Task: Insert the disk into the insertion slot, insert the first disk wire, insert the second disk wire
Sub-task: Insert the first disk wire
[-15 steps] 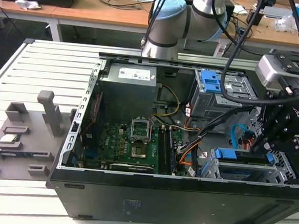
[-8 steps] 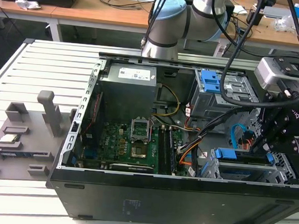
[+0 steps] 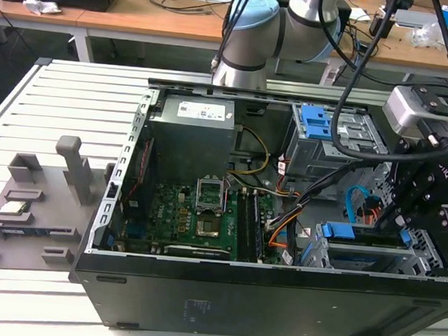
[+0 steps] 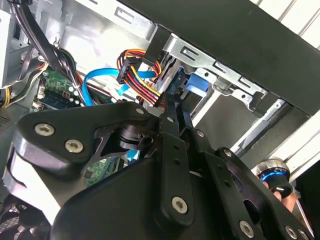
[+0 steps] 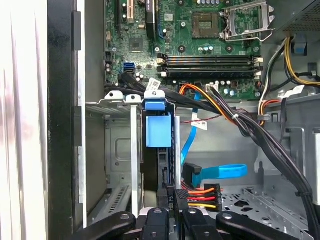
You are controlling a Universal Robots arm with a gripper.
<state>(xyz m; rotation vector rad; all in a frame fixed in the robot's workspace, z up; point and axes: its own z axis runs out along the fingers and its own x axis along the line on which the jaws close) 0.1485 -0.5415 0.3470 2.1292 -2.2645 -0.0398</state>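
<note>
My gripper hangs inside the open black computer case, at the case's corner on the exterior view's right, nearest that camera. The case lies on its side on a slatted grey metal desk, whose ribbed top lies bare along the edge on the exterior view's left, apart from a few grey fixtures.

Room is tight here. The case's black rim runs close along one side of my fingers. Thick black cable bundles cross the other side.

The insertion slot is a cage of thin, silver, perforated sheet metal with folded tabs along its edges. The disk already sits in it, edge-on to me, and its smooth bright blue plastic carrier shows as a square tab.

In both wrist views my black, bolted finger links converge to a narrow gap. They are closed on a small black plug that stands against the disk's rear edge, just below the blue tab. Red, orange and yellow wires leave the plug sideways.

A flat, glossy blue cable lies just beside them on the case floor, its black end loose. Beyond the cage lies the green motherboard, with its dark memory slots and metal socket frame.
</note>
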